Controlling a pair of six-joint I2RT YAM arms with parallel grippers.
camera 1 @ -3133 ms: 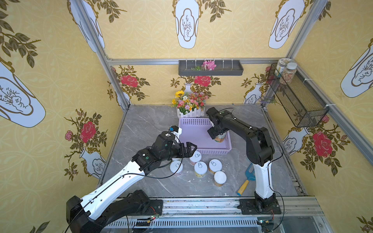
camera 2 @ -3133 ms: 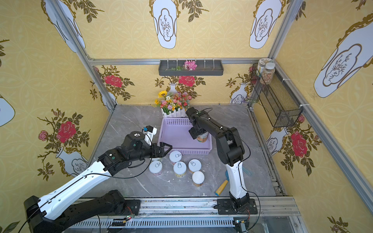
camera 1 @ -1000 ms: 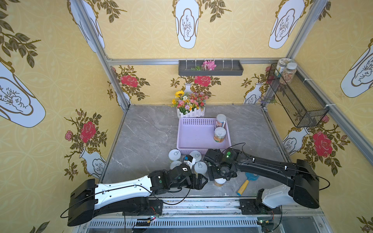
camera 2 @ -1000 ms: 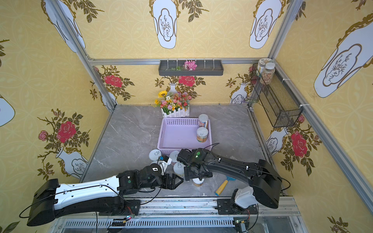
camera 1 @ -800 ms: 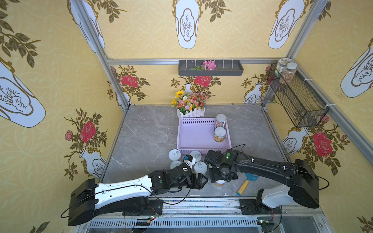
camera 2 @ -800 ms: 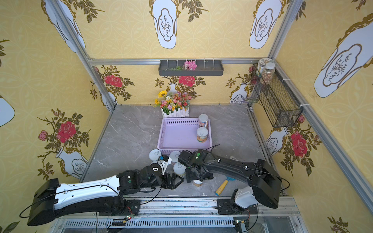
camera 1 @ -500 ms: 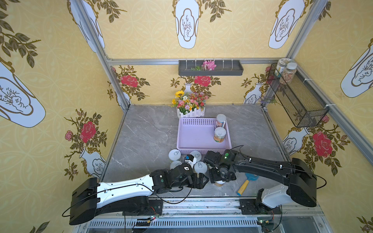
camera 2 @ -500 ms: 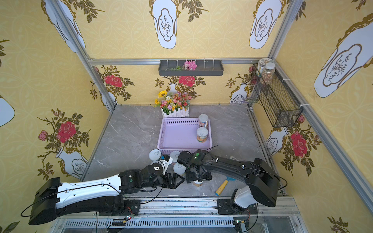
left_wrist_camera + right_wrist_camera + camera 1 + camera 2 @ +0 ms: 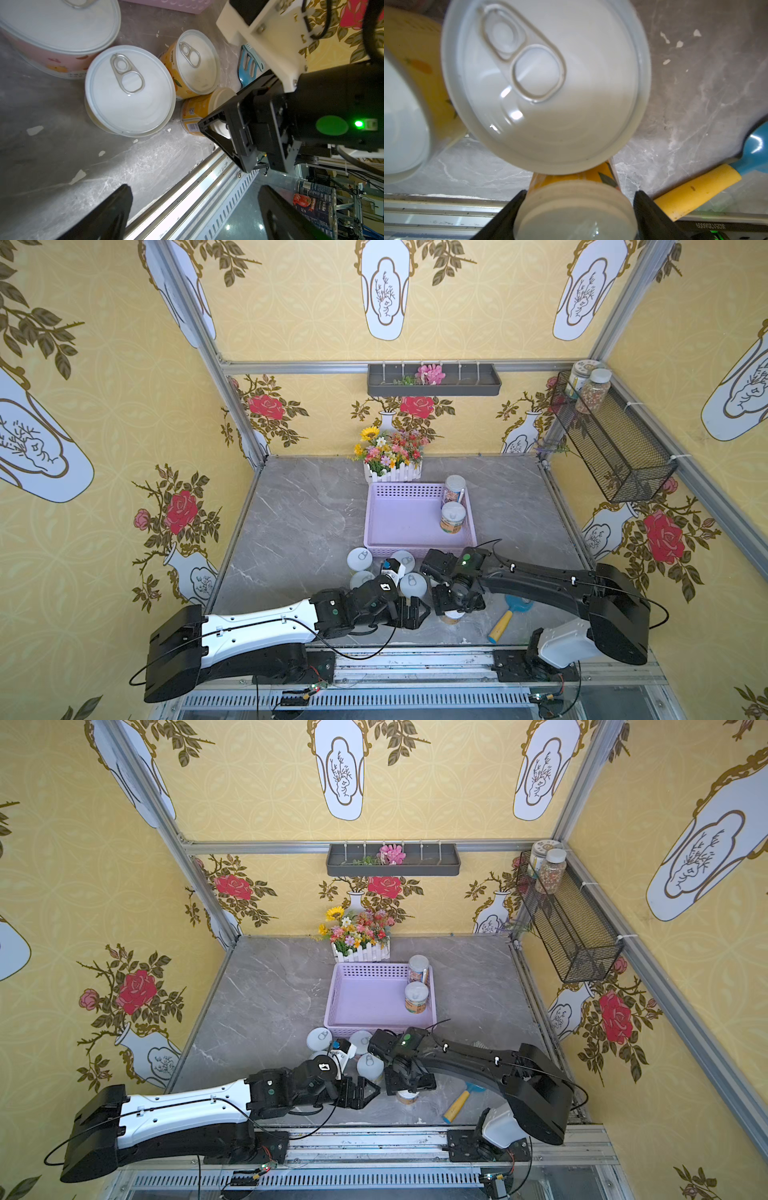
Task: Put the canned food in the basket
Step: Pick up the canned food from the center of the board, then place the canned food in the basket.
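Observation:
The lavender basket [image 9: 415, 549] [image 9: 374, 1026] lies mid-table with two cans of canned food [image 9: 453, 516] [image 9: 416, 996] standing at its right side. Several pull-tab cans [image 9: 412, 584] [image 9: 128, 91] cluster in front of it. At the table's front edge stands a white-lidded orange can [image 9: 453, 617] [image 9: 575, 212] [image 9: 197, 112]. My right gripper [image 9: 455, 603] [image 9: 577, 209] reaches down over it, a finger pressed against each side of the lid. My left gripper [image 9: 411, 611] [image 9: 193, 207] hangs open and empty just left of it, over the table.
A blue spatula with a yellow handle [image 9: 505, 618] [image 9: 695, 187] lies right of the held can. A flower box [image 9: 392, 460] stands behind the basket. A black wire basket [image 9: 611, 439] with two jars hangs on the right wall.
My right gripper's jaws have closed in on the white-lidded can over the last second. Both arms have hardly shifted; the cans have not moved.

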